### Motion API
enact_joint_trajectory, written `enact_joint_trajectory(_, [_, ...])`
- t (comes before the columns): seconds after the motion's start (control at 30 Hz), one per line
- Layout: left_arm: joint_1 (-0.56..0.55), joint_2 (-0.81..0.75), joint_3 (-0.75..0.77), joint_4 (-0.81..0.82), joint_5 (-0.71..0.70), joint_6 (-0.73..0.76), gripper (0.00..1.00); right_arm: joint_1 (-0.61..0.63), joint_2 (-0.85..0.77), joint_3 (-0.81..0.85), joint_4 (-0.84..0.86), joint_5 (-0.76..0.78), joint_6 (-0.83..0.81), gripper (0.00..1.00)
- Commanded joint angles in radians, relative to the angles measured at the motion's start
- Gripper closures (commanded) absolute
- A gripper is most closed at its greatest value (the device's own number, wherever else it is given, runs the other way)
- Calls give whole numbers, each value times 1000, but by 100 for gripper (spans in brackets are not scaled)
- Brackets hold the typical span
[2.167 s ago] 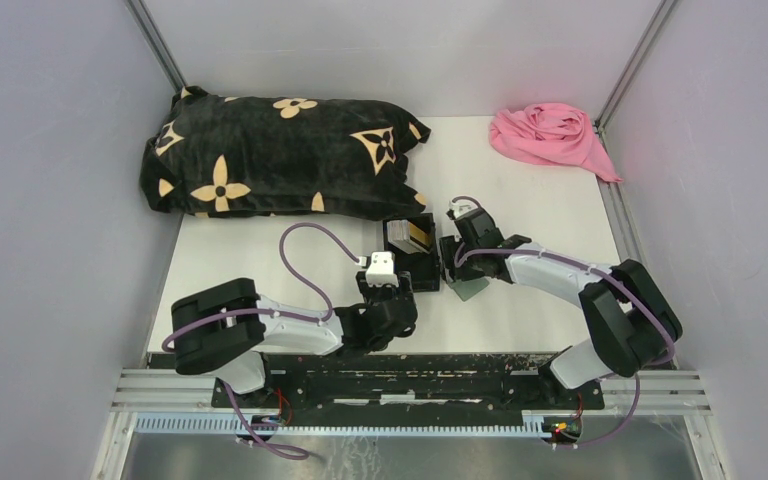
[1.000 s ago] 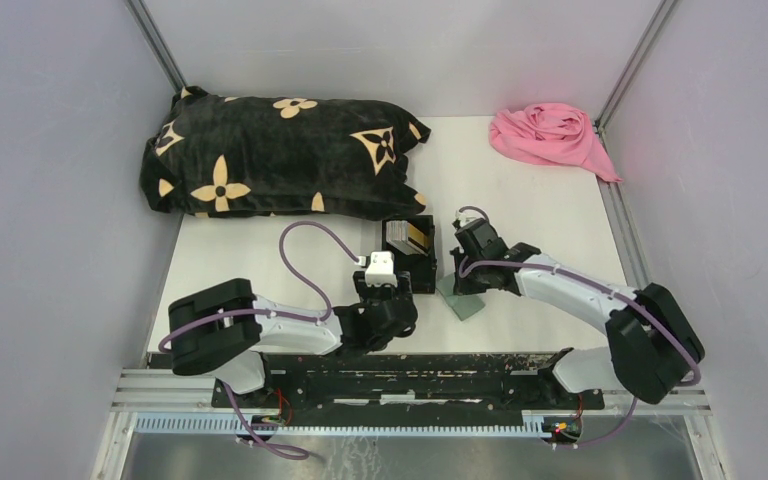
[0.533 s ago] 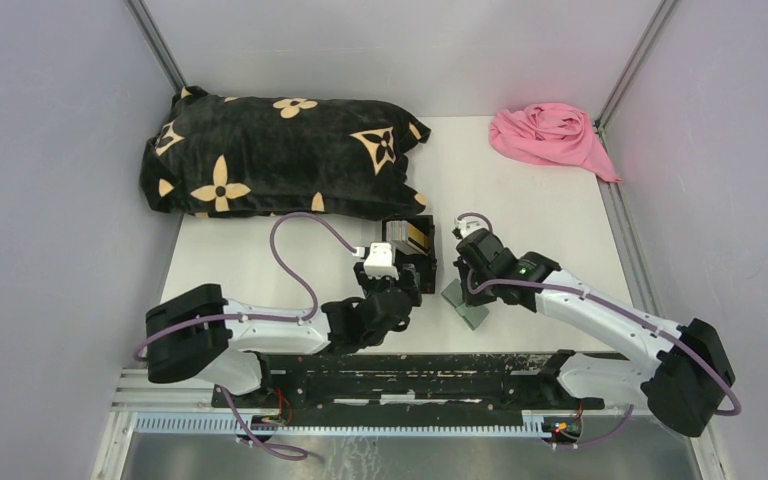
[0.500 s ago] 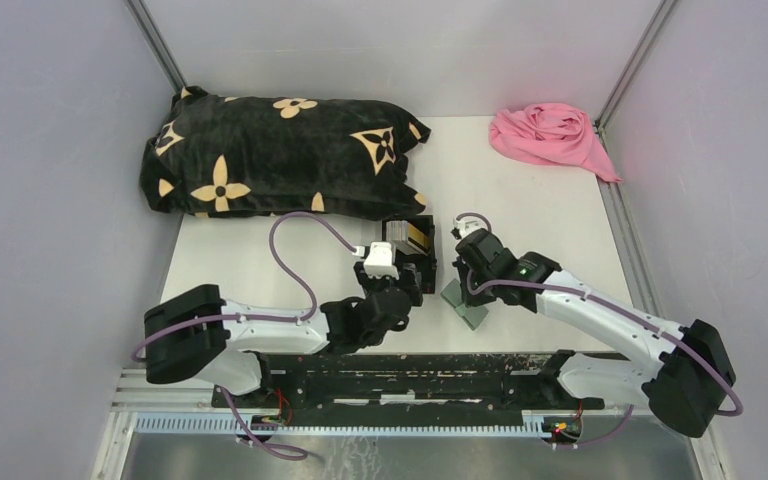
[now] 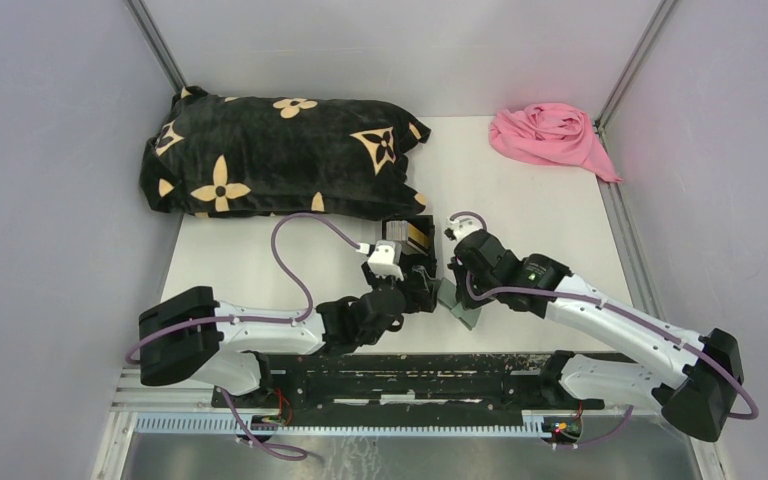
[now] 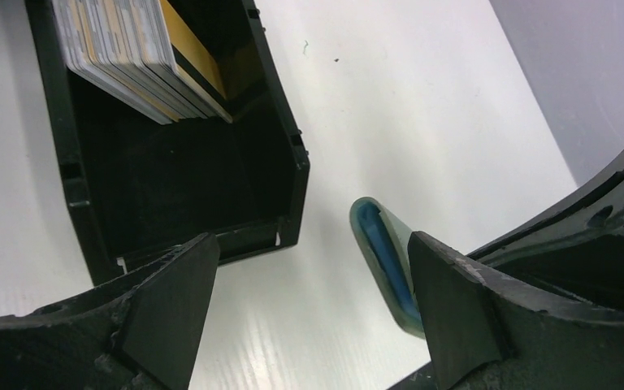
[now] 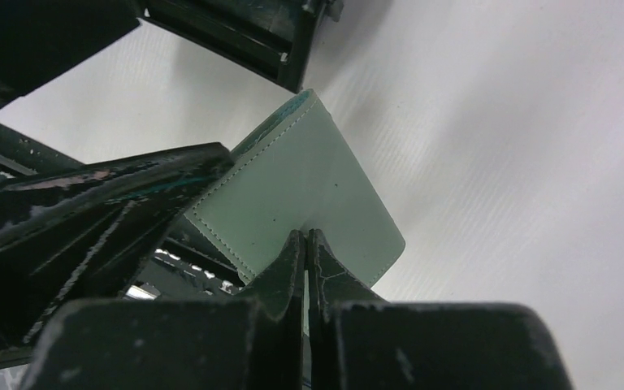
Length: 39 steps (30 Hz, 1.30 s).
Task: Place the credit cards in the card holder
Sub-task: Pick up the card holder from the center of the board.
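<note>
The right jaws are shut on the holder (image 7: pixel 292 183), their thin fingertips (image 7: pixel 291 268) pinching the middle of one edge. The pale green flap stands out ahead of them, tilted above the white surface (image 7: pixel 520 162), with its far corner pointing toward the box (image 7: pixel 236 32). Whether any part of the holder rests on the surface cannot be told.

The left jaws stand wide and hold nothing. In the left wrist view the two fingers (image 6: pixel 166 305) frame the scene. The near corner of the box lies just ahead of the left-hand finger. The holder sits close against the inner side of the right-hand finger, seen edge-on, its fold slightly parted with blue showing inside. Whether that finger touches it cannot be told.

The cards (image 6: pixel 122 49) lean on edge as a stack at the far end of the box, well ahead of the left jaws, showing grey-white and yellow edges. None of them is in either pair of jaws.

From above, the two pairs of jaws meet just beside the near right corner of the box, the left ones on its side and the right ones just to their right. A black pillow (image 5: pixel 280 160) with tan flowers lies beyond the box, and a pink cloth (image 5: pixel 550 135) sits far beyond the right jaws.
</note>
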Motion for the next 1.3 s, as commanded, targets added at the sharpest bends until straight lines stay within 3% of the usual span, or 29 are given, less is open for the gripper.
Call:
enact_joint_trajectory(0.0, [0, -20, 1, 56, 22, -96, 6, 29, -19, 57, 16, -3, 6, 99])
enact_joint_trajectory(0.37, [30, -37, -54, 100, 93, -273, 6, 89, -22, 80, 41, 23, 25, 99])
enact_joint_trajectory(0.93, [40, -51, -122, 234, 212, -522, 19, 147, 27, 104, 93, 64, 26, 99])
enact_joint_trajectory(1.13, [41, -56, -153, 282, 231, -555, 36, 157, 29, 115, 98, 84, 28, 99])
enact_joint_trajectory(1.27, [40, -34, -185, 354, 245, -580, 67, 163, 36, 120, 106, 91, 39, 99])
